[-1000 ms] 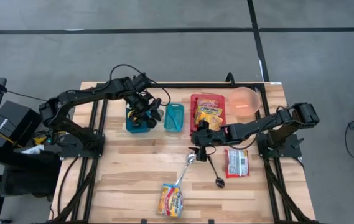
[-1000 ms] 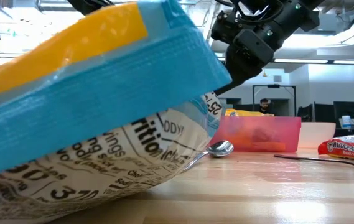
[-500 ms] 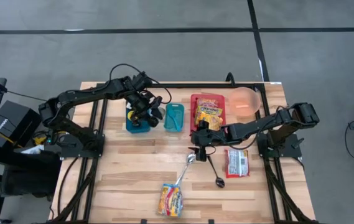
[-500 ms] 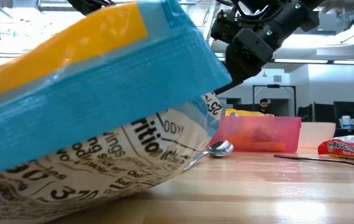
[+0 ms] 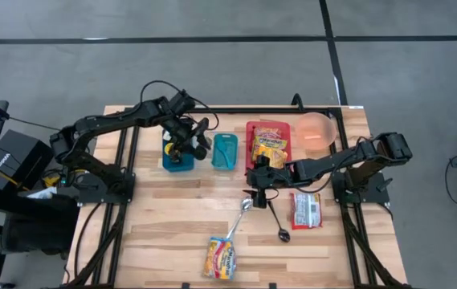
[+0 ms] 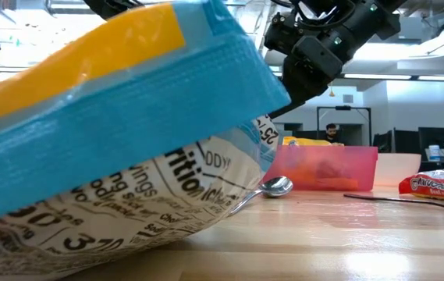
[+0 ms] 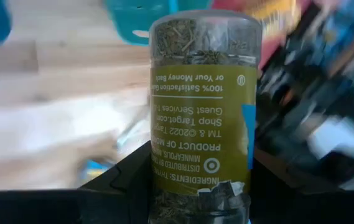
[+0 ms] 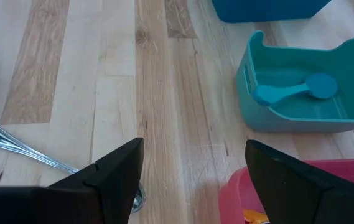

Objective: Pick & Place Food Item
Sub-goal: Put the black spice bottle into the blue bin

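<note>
Wooden slat table on a grey shop floor. The left gripper is clamped on a jar of dried herbs, hanging over the blue bin. I'd keep the jar level and come down slowly so it clears the bin wall. The right gripper sits wide open and empty near the red tray, just beside the spoon, not really in the way. Teal container is just beside the bin, so don't drift.
</note>
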`<state>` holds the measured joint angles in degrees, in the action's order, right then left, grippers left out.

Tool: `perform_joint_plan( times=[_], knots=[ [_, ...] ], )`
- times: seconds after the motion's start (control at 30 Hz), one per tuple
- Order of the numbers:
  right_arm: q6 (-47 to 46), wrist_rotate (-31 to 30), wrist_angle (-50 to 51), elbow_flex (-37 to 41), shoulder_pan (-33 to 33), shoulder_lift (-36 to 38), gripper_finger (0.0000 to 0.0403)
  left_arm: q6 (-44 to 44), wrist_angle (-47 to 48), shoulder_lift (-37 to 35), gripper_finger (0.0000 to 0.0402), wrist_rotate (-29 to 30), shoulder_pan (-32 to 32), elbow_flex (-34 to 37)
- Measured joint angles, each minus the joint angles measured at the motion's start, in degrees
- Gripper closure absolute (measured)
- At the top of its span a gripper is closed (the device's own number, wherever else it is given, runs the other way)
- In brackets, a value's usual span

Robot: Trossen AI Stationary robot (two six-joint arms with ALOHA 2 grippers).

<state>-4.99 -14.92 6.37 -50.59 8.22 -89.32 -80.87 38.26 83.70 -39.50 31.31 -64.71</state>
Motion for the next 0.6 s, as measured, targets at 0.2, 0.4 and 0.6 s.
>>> perform_joint_plan(
  times=[0.2,0.4,0.6],
  knots=[
    [-0.01,0.0,0.0,0.0,0.01,0.0,0.0127,-10.09,-2.13,0.02,0.022,-7.05,3.45,0.0],
    [-0.01,0.0,0.0,0.0,0.01,0.0,0.0127,-22.25,-2.77,-0.22,0.0221,-12.73,8.39,-0.02],
    [0.0,0.0,-0.03,0.0,0.0,0.0,0.0127,-27.18,-2.61,-1.0,0.0221,-17.52,14.49,-0.07]
  ],
)
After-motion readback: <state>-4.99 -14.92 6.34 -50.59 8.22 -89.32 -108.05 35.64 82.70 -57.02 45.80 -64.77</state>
